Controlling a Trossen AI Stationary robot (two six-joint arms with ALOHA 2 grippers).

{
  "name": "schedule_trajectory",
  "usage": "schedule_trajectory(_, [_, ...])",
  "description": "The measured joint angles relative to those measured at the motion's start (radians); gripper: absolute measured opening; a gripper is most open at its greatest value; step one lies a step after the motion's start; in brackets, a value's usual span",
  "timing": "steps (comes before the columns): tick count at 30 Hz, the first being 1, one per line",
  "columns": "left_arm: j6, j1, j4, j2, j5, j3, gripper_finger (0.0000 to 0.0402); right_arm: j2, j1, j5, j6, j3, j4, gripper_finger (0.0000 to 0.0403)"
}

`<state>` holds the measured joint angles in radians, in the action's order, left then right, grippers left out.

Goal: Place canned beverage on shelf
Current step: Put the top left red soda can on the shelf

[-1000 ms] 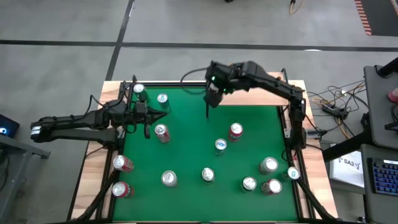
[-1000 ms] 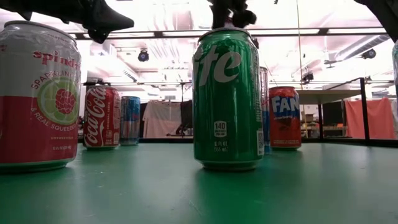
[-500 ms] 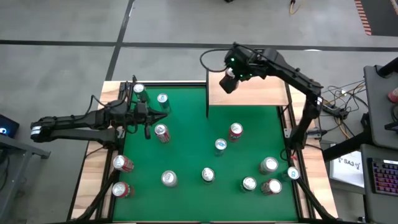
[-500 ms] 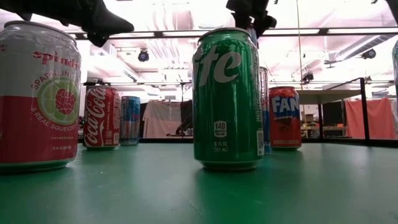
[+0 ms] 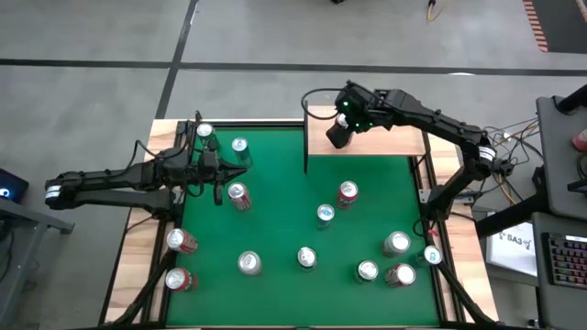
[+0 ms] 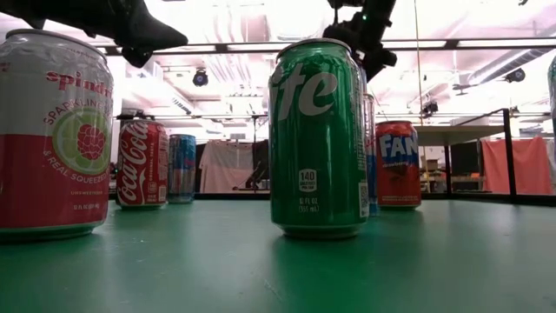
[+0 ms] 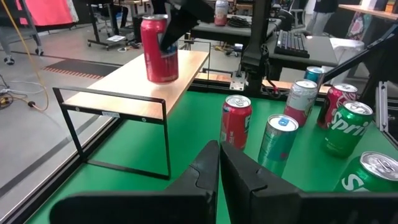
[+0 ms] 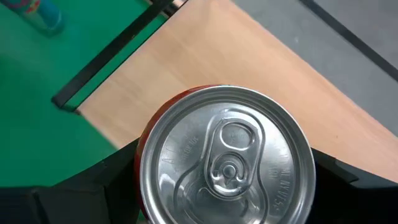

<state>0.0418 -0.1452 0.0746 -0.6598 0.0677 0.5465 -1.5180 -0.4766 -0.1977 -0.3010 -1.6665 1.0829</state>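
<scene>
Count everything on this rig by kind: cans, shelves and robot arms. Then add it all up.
Cans: 14, one of them in the right gripper
Shelves: 1
Robot arms: 2
Total: 17

green can: "140" | red can: "Coca-Cola" | pink-white can: "SPARKLING" | green can: "Sprite"

Bright even overhead light, ceiling glare washing the low view, perhaps slightly soft backgrounds, faint shadows
</scene>
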Motion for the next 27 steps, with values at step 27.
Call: schedule_trajectory(27, [-0.003, 0.000, -0.010, 0.000, 0.000, -0.001, 0.0000, -0.008, -0.015, -0.008, 0.030, 0.042, -0.060, 0.0311])
